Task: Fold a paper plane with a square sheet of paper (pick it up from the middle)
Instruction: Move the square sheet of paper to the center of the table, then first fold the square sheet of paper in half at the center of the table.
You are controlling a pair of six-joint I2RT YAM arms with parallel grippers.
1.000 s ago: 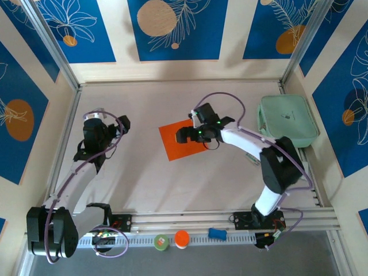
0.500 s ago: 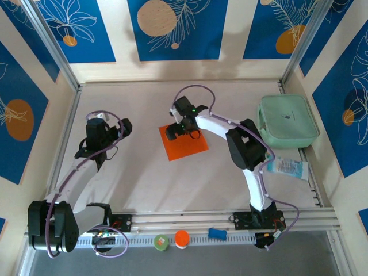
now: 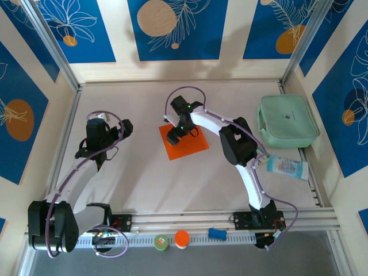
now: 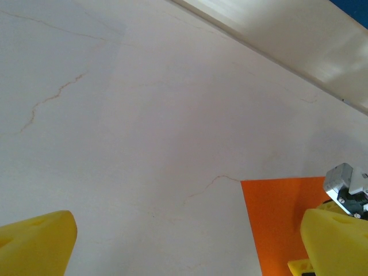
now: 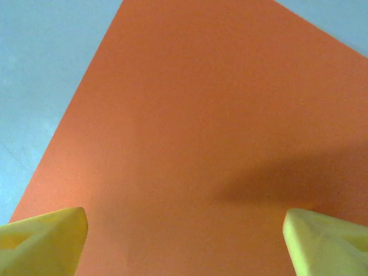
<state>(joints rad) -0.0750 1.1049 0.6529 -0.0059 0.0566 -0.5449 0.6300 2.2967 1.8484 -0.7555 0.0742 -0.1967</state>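
Square sheet of paper: flat and unfolded, mid-bench, bright orange.
Right pincer: spread wide over the sheet's left part (a yellow finger to each side), nothing between them; whether it touches the paper cannot be told.
Left pincer: also spread, over bare bench, with the sheet's corner near its right finger.

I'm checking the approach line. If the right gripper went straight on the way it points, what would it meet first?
Most likely the square sheet of paper: the right gripper points at it, jaws open, with orange spanning the space between its fingertips. How far off it is I cannot tell.
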